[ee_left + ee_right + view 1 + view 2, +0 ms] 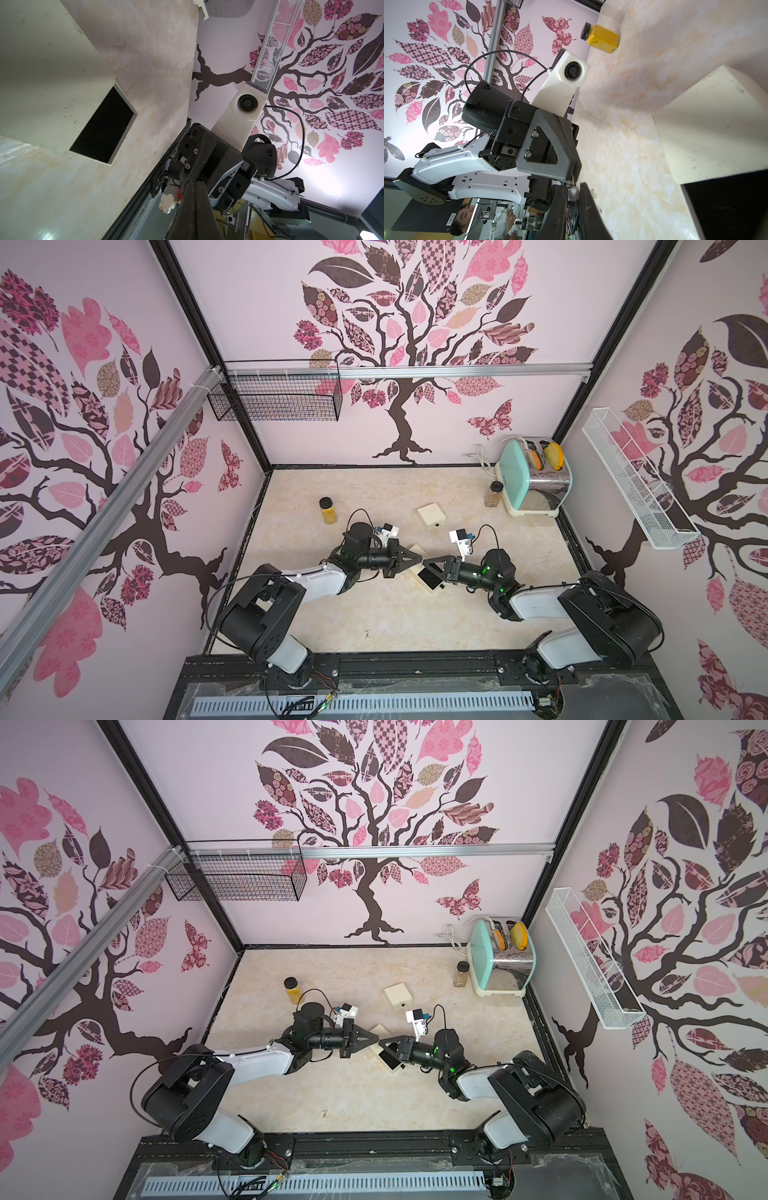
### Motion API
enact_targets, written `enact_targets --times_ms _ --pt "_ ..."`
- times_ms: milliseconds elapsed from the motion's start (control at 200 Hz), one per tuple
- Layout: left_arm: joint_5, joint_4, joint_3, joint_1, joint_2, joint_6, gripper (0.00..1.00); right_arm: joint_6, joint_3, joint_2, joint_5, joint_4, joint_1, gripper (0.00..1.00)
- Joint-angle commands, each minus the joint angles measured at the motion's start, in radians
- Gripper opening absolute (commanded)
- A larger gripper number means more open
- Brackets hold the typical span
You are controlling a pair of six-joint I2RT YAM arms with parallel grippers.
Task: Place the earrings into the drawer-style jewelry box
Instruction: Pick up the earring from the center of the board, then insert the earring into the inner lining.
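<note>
A: What is the tabletop [374, 614] like?
B: Cream marble-look, smooth, with a slight sheen. The jewelry box [41, 83] is matt off-white and scuffed; its drawer [104, 128] lining is matt black.
A: The earring [166, 202]?
B: A pearly, glossy flower on a gold-coloured metal pin.
A: Further back?
B: At two o'clock, the toaster [536, 481]: glossy mint plastic, polished metal side. At eleven, the jar [602, 39]: clear glass, black lid.
</note>
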Motion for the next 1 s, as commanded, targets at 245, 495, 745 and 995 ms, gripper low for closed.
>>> enact_targets --times_ms 245,495,745,995 --pt "0.003 0.011 -0.011 0.002 -0.014 0.008 0.00 -0.010 0.041 -0.004 -0.019 -0.011 -0.005 0.06" --pt "0.005 -0.193 0.032 0.035 -0.048 0.165 0.20 -0.279 0.143 -0.177 0.060 -0.682 -0.008 0.02" --pt "-0.115 -0.784 0.230 0.090 -0.058 0.588 0.77 -0.644 0.386 -0.199 0.362 -1.382 -0.008 0.00" --pt "-0.184 -0.957 0.342 0.101 0.050 0.734 0.95 -0.802 0.592 -0.013 0.450 -1.621 -0.003 0.00"
